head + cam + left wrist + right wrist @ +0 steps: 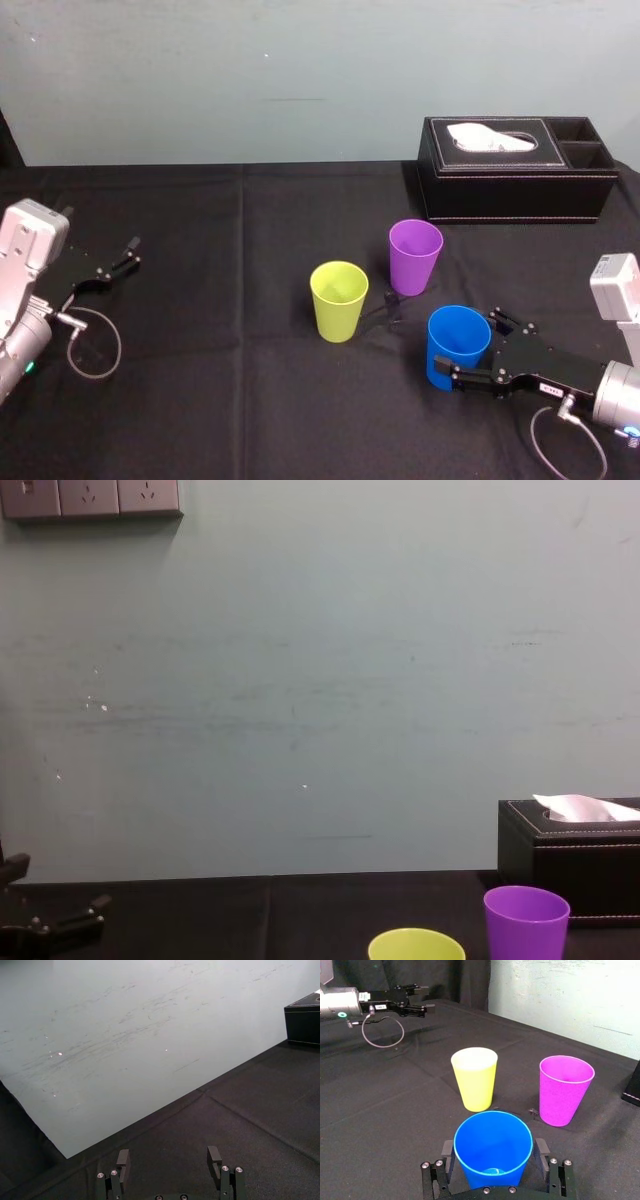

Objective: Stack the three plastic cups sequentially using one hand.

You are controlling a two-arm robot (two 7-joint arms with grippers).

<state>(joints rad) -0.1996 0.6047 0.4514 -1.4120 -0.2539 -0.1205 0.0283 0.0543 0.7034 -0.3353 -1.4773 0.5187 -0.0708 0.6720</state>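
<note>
Near right, the right end effector [494, 1147] is open around the blue cup [457, 345] on the worktop [220, 380]: step 1, likely the pickup. Next needs lifting it squarely over the yellow-green cup [338, 300], farther left; the purple cup [414, 256] is standing beyond. The left end effector [167, 1157] is idling far left, open and empty.

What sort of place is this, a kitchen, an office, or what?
Most likely a robot test bench in a lab: a black-clothed table against a bare wall with sockets, the left gripper parked at the left, and the right gripper at the blue cup.
</note>
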